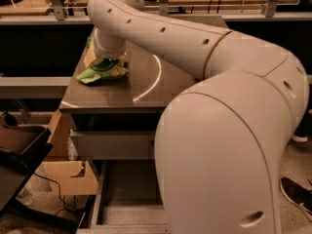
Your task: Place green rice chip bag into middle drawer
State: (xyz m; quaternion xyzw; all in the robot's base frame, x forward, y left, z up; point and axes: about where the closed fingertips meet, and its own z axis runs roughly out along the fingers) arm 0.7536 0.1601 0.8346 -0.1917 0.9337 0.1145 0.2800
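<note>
The green rice chip bag (101, 73) lies crumpled on the dark table top (146, 82), near its left edge. My gripper (110, 63) is at the end of the white arm, tilted down on the bag's upper part, with the wrist hiding it from the camera. The middle drawer (127, 194) stands pulled out low under the table, a grey tray with a flat floor, and the arm's big body covers its right part.
A closed grey drawer front (112, 145) sits just under the table top. A cardboard box (70, 177) and a black stand with a dark object on it are on the floor at left. A railing and cables run along the back.
</note>
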